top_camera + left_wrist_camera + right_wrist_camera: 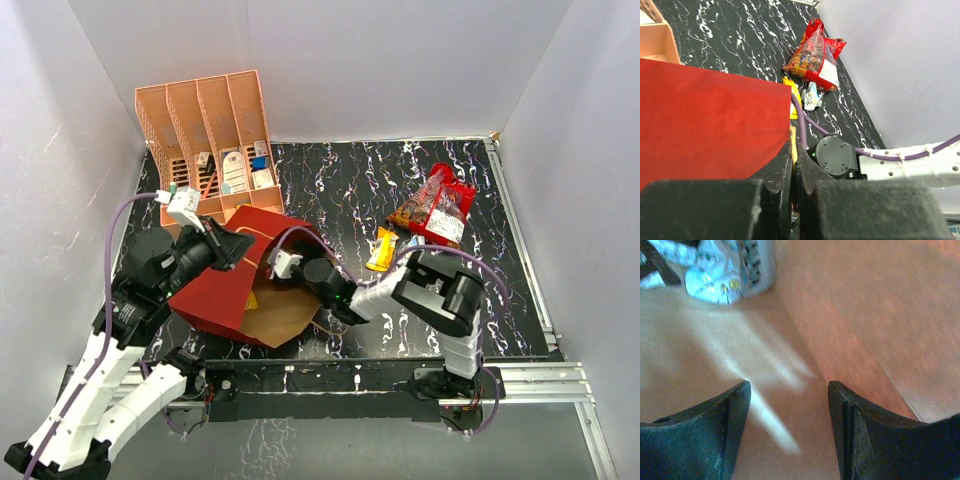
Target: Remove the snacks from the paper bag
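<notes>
The dark red paper bag lies on its side, its mouth towards the right arm. My left gripper is shut on the bag's cord handle, and the left wrist view shows the jaws pinching that thin cord beside the red wall. My right gripper is open and empty inside the bag over brown kraft paper. A silver-blue packet lies ahead of it, deeper in. A yellow packet shows in the mouth. Out on the table lie the red-and-clear sweets bag, an orange-yellow packet and a silver-blue packet.
The peach file rack with small white and blue boxes stands at the back left, touching the bag's far corner. White walls close in the table on three sides. The right arm's wrist and purple cable cross the bag's mouth.
</notes>
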